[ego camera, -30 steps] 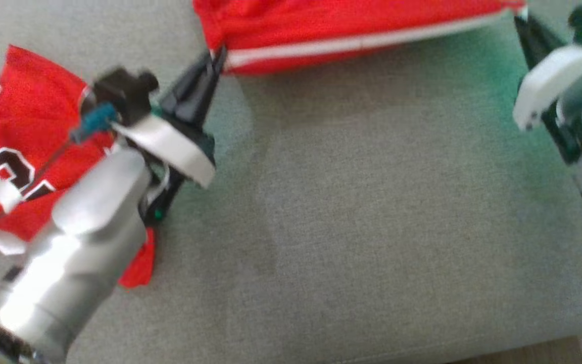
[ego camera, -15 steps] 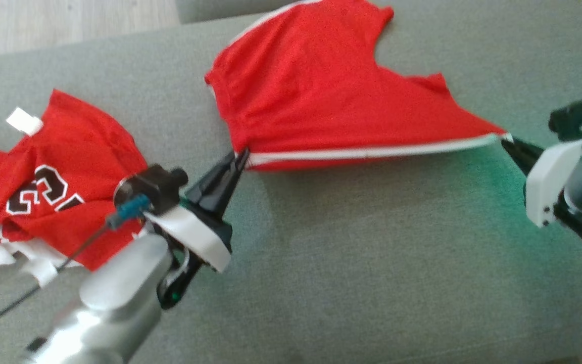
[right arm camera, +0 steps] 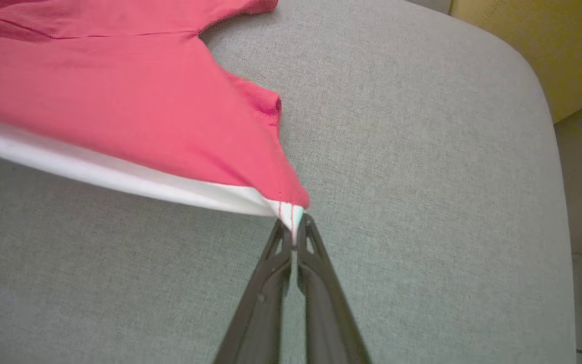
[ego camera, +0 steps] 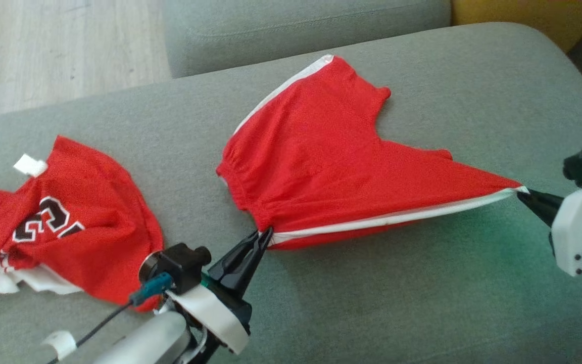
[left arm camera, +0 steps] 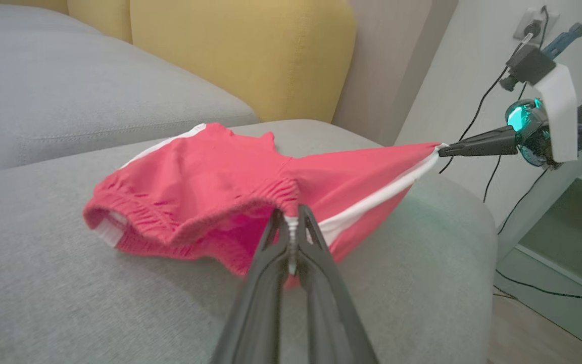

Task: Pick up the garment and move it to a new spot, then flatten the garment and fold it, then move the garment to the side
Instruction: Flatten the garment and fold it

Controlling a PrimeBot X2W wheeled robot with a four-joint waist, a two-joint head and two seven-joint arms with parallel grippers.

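Observation:
The garment (ego camera: 331, 156) is a pair of red shorts with a white side stripe, stretched across the grey sofa seat (ego camera: 372, 303). My left gripper (ego camera: 267, 233) is shut on the waistband end of the stripe, and my right gripper (ego camera: 521, 193) is shut on the hem corner at the far right. Between them the striped edge is pulled taut and lifted a little off the cushion. The left wrist view shows the garment (left arm camera: 205, 192) with the elastic waistband pinched in my left gripper (left arm camera: 291, 220). In the right wrist view the white corner of the garment (right arm camera: 134, 111) sits in my right gripper (right arm camera: 295, 227).
A second red jersey (ego camera: 63, 222) with black-and-white lettering lies crumpled at the seat's left. A grey cushion (ego camera: 301, 25) and wooden floor (ego camera: 58, 45) lie beyond the seat. A yellow cushion (left arm camera: 240, 50) stands behind, and cables (left arm camera: 513, 212) hang off the seat's right end.
The camera has tilted, so the whole scene sits lower in view. Both grippers keep their hold, and the garment is drawn towards me with more of it now showing.

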